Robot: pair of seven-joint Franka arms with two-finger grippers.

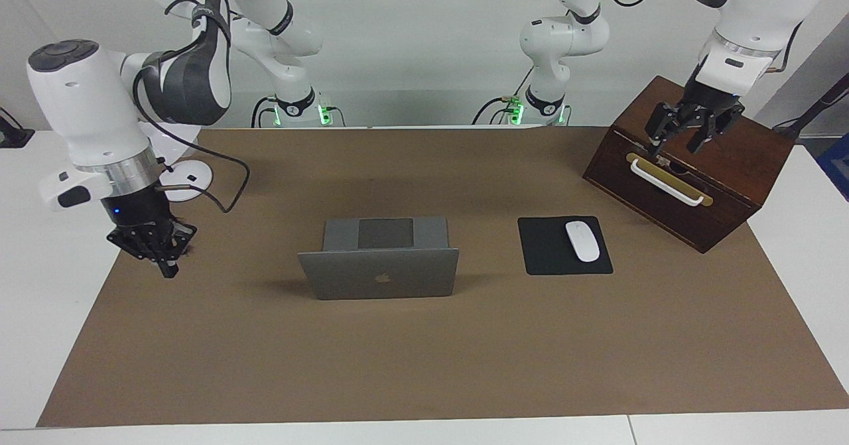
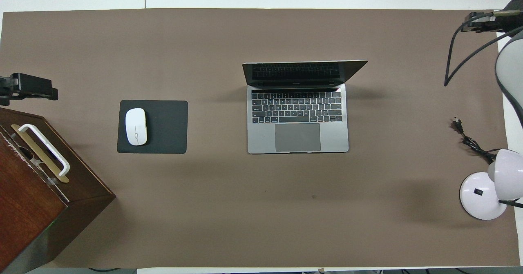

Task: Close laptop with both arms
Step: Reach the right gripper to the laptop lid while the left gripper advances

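Note:
The silver-grey laptop (image 1: 379, 272) stands open in the middle of the brown mat. Its lid is raised, with the apple logo turned away from the robots. Its keyboard and trackpad show in the overhead view (image 2: 298, 119). My right gripper (image 1: 159, 253) hangs well above the mat's edge at the right arm's end, well apart from the laptop. It also shows in the overhead view (image 2: 482, 21). My left gripper (image 1: 686, 133) is open and empty in the air beside the wooden box. It also shows in the overhead view (image 2: 24, 88).
A black mouse pad (image 1: 547, 259) with a white mouse (image 1: 582, 241) lies beside the laptop toward the left arm's end. A dark wooden box (image 1: 729, 166) with a white handle (image 1: 666, 181) stands at that end. A white desk lamp (image 2: 484, 196) with its cord stands at the right arm's end.

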